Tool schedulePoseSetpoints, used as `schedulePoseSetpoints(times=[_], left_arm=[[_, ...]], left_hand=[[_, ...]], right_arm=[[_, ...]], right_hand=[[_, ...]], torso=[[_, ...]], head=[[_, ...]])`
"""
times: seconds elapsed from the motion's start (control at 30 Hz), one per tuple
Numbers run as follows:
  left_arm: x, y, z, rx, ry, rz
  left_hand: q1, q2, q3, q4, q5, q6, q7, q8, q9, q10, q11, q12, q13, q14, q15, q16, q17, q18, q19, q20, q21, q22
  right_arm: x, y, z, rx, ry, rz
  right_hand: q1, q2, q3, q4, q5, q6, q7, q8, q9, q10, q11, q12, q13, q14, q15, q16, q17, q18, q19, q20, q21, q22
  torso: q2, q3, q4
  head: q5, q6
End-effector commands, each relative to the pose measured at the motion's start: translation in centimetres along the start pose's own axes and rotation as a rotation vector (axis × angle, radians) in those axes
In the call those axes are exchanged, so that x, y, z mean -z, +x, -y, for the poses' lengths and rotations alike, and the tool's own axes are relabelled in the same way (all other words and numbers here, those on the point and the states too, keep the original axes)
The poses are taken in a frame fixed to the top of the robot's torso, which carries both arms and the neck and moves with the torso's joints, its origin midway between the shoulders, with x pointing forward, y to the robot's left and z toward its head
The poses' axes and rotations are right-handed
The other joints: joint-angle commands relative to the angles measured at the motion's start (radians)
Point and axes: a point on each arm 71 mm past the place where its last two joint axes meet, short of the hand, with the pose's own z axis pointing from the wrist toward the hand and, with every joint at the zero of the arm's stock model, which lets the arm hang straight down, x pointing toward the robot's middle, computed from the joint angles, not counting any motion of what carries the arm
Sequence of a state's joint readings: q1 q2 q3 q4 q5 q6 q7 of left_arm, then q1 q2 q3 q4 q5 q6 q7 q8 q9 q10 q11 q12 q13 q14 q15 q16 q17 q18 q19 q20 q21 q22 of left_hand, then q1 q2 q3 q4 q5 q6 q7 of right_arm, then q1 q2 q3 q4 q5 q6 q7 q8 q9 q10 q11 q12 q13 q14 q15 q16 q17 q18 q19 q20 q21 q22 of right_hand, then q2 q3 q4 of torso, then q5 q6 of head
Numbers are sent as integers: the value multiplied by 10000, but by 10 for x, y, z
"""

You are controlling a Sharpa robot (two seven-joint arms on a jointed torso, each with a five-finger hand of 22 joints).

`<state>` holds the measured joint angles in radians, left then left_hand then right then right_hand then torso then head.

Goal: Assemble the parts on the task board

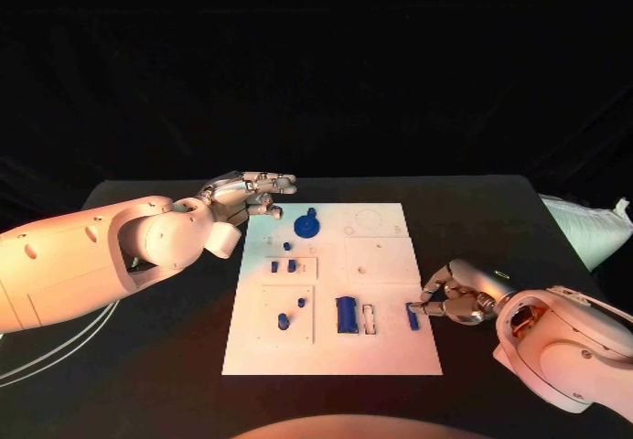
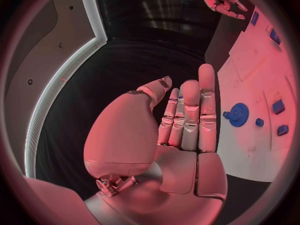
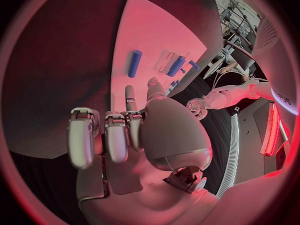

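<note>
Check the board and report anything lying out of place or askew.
One thing: a slim blue bar lies loose at the white board's right edge by the right hand, outside any recess. The blue gear and other pieces look orderly.

White task board, blue parts lying on it

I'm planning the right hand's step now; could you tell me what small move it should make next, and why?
Probably close the right hand on the small blue bar at the task board's right edge. Its fingers hover just beside that bar, seemingly holding nothing, while the left hand is open near the far-left corner.
</note>
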<state>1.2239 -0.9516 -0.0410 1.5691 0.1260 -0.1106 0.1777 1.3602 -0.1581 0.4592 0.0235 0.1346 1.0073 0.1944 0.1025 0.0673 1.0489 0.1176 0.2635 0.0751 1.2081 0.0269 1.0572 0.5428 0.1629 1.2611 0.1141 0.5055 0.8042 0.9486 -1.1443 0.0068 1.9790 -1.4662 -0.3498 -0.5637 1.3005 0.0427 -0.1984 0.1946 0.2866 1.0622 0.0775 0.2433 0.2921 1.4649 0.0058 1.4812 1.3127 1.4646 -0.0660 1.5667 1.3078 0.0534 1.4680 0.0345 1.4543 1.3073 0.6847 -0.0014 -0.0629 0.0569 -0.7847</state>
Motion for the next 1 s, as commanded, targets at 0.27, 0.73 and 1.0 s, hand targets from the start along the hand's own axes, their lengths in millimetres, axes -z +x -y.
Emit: schedulePoseSetpoints(times=[0.27,0.73,1.0], left_arm=[[-1,3,0,-59,44,-261],[0,3,0,-64,34,-256],[0,2,0,-65,30,-247]], left_hand=[[22,84,-15,-34,51,-50,-14,39,10,-65,6,30,-10,-44,-7,7,-9,182,14,60,-42,-14],[22,84,-15,-34,51,-50,-14,39,10,-65,6,30,-10,-44,-7,7,-9,182,14,60,-42,-14],[22,84,-15,-34,51,-50,-14,39,10,-65,6,30,-10,-44,-7,7,-9,182,14,60,-42,-14]], right_arm=[[-7,15,-2,891,253,-460],[-12,23,-7,1388,255,-692],[-15,29,-13,2141,164,-798]], right_hand=[[179,149,16,-62,74,153,-25,-111,-15,739,-95,-55,2057,1062,-36,41,2630,-102,312,18,-72,865],[309,105,0,-137,85,335,-80,-125,-13,725,-141,-113,2029,1061,-72,39,2628,-95,299,-15,-96,837],[1120,123,310,-650,-760,497,-148,-269,-56,714,-217,-173,2008,1056,-153,23,2603,-92,290,-92,-117,821]], torso=[[12,-5,27],[8,-9,29],[7,-16,25]], head=[[27,-39],[50,-60],[91,-97]])
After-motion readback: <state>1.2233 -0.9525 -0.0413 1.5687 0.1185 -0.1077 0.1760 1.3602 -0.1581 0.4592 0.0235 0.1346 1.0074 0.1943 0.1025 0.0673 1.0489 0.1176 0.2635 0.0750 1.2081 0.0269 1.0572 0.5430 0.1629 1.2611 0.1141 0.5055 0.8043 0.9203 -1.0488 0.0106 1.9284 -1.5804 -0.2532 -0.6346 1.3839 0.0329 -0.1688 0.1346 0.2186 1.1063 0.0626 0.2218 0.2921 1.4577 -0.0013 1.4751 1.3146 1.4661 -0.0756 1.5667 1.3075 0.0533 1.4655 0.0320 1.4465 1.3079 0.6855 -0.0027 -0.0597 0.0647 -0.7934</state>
